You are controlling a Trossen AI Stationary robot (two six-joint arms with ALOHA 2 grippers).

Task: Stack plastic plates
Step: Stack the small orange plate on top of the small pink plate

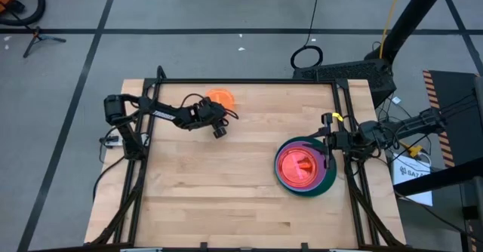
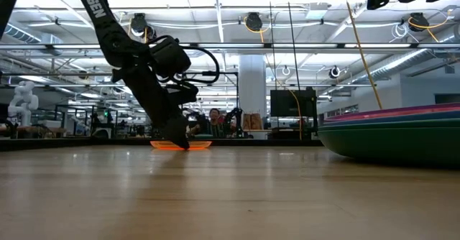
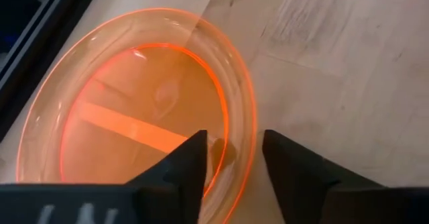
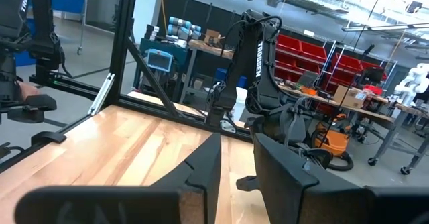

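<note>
While the right gripper (image 1: 330, 140) waited at the table's (image 1: 226, 199) right edge, high above the rim of the plate stack (image 1: 305, 167), the left gripper (image 1: 219, 128) worked near the far edge, beside the lone orange plate (image 1: 221, 96). That small translucent plate lay flat and right side up on the wood; being round, it had no long axis to point anywhere. In the left wrist view its rim (image 3: 244, 110) ran between the two dark fingers (image 3: 184, 167), which stood partly apart and straddled it without visibly clamping it. The stack sat at the right side of the table, a dark green plate at the bottom, purple above it and a pink one on top, all level. The right gripper's fingers, a narrow gap between them, held nothing.
</note>
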